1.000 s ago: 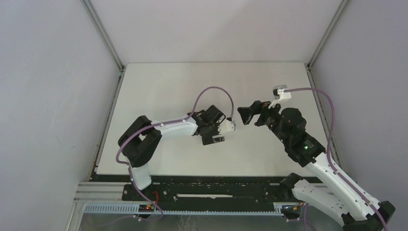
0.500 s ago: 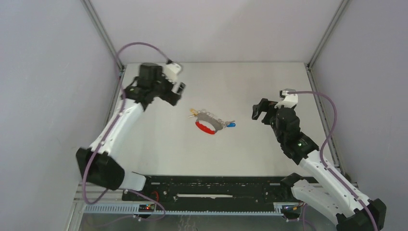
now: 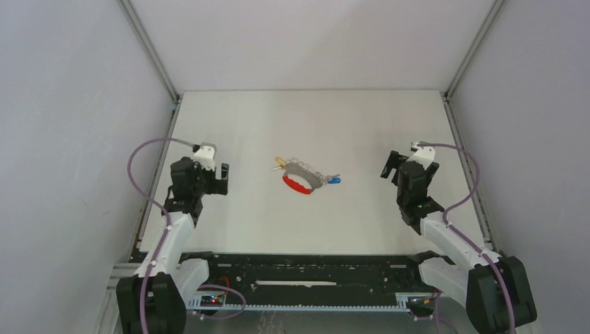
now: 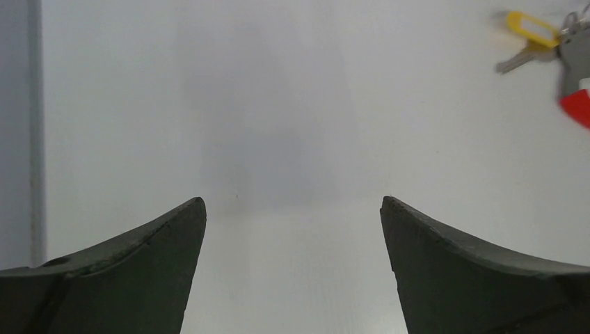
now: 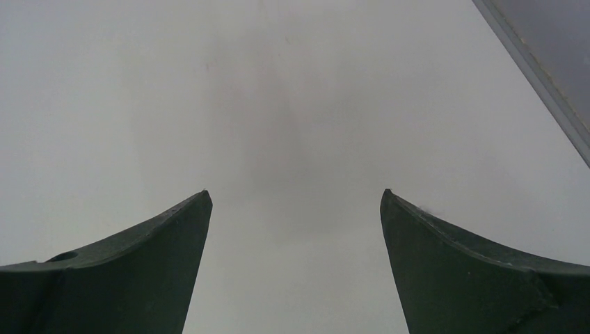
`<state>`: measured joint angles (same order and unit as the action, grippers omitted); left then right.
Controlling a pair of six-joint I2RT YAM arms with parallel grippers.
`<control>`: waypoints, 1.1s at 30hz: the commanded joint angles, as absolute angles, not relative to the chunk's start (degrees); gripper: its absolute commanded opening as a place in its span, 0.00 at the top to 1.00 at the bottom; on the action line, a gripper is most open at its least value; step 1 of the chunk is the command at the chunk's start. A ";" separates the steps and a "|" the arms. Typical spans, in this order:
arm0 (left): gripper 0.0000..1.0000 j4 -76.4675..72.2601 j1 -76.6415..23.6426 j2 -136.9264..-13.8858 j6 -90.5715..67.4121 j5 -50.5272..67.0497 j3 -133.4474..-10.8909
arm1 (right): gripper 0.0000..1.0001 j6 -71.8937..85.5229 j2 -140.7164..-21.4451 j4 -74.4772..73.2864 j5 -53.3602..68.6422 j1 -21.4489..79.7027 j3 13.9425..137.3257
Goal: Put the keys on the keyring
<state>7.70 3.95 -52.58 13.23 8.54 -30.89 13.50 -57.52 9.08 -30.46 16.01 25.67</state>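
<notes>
The keyring (image 3: 304, 179) lies flat in the middle of the table, a grey curved holder with wire clips and a red band (image 3: 297, 186). The yellow-tagged key (image 3: 280, 162) sits at its left end and the blue-tagged key (image 3: 335, 180) at its right end, both touching the holder. My left gripper (image 3: 222, 178) hovers open well to the left of it, with nothing between the fingers. The left wrist view shows the yellow key (image 4: 532, 29) and the holder's edge (image 4: 575, 56) at the far upper right, beyond the open left gripper (image 4: 292, 209). My right gripper (image 3: 390, 167) is open to the right, and the right wrist view shows it (image 5: 296, 198) over bare table.
The white table (image 3: 243, 125) is enclosed by grey walls with metal corner rails (image 3: 149, 49). A wall rail (image 5: 543, 76) crosses the upper right of the right wrist view. Purple cables loop from both wrists. The arm bases stand on the black rail (image 3: 306, 268) at the near edge.
Both grippers left the table's middle, uncovering the keyring with both keys. The left arm swung to the far left corner, then back to the near left. The right arm drew back right.
</notes>
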 commanded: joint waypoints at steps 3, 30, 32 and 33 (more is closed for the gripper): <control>0.00 -18.29 7.73 -54.34 7.51 10.07 -22.46 | 0.00 3.31 -60.25 34.94 -33.24 14.24 17.94; 0.00 -63.18 5.25 -71.62 -0.09 0.37 -9.39 | 0.00 4.17 -78.00 56.66 -6.69 -0.49 13.96; 0.00 -63.30 5.30 -72.07 -0.09 0.36 -9.69 | 0.00 4.30 -77.75 56.24 -6.81 -0.44 13.90; 0.00 -63.43 5.32 -71.88 -0.09 0.35 -9.45 | 0.00 4.16 -77.85 56.69 -6.77 -0.46 13.86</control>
